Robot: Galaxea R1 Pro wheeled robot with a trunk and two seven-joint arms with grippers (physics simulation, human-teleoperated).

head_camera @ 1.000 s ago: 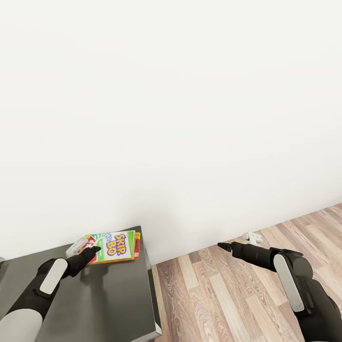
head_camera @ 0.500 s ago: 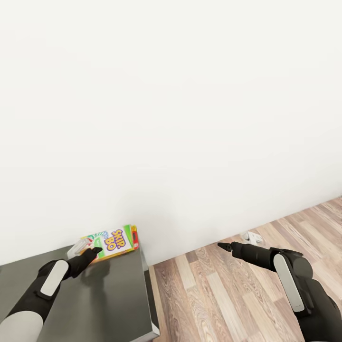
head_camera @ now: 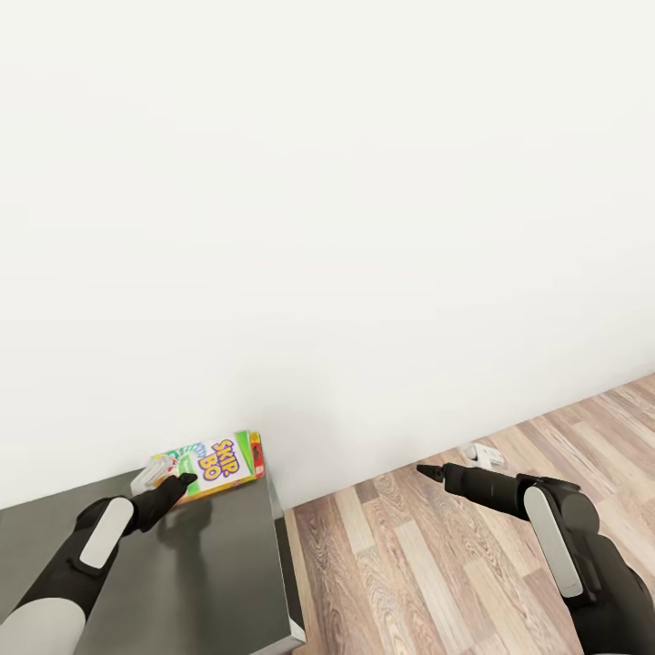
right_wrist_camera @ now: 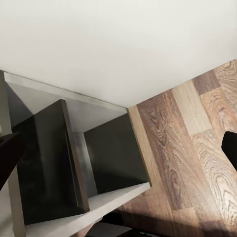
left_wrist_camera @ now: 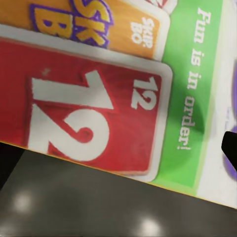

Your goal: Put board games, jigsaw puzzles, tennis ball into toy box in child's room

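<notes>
The card game box [head_camera: 211, 461] is lying flat on the dark grey cabinet top [head_camera: 209, 573], close to its far corner by the white wall [head_camera: 327, 182]. It is sitting just past the tips of the left gripper [head_camera: 179, 479], whose black fingers [head_camera: 173, 487] are reaching to the box's near edge; whether they are touching it or clamping it I cannot tell, and I cannot tell whether they are spread or pressed together. Beside those fingers, on the side away from the box's lettered face, something small and pale grey [head_camera: 146, 473] is showing, too unclear to name.

In the left wrist view the box [left_wrist_camera: 123, 94] is showing close up just ahead of the fingers, with the dark glossy cabinet top [left_wrist_camera: 98, 207] beneath its edge. Its lid is showing a red card with a white 12, an orange card with purple lettering, and a green band reading "Fun is in order!".

The right gripper [head_camera: 430, 472] is hanging over the wood-plank floor [head_camera: 437, 564], well apart from the box, its fingers spread wide apart. In the right wrist view the cabinet's open shelf compartments [right_wrist_camera: 103, 158] are showing dark inside, and I cannot tell whether anything is lying in them. The small white thing by the right fingers is part of the right gripper.
</notes>
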